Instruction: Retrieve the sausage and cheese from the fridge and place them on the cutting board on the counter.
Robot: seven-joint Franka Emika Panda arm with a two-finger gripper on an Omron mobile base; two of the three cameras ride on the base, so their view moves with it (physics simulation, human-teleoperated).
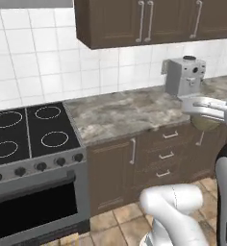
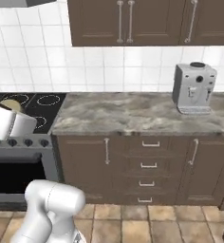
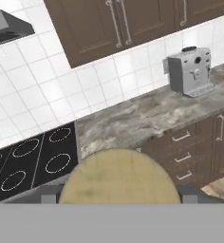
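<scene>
Your gripper [image 3: 117, 201] is clamped on the cheese [image 3: 118, 178] at bottom center of the hand view, table [image 3: 147, 116] stretching behind it.

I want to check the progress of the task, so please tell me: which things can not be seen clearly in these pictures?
- Tan-yellow round cheese puck: hand view, lower part cut off by the bottom band; the fingers holding it are hidden beside it.
- Same cheese, left base view: mostly covered by the white hand.
- Grey-beige marbled stone counter: its right end is cut off by the edge.
- Black stove top: cut off at the left edge.
</scene>
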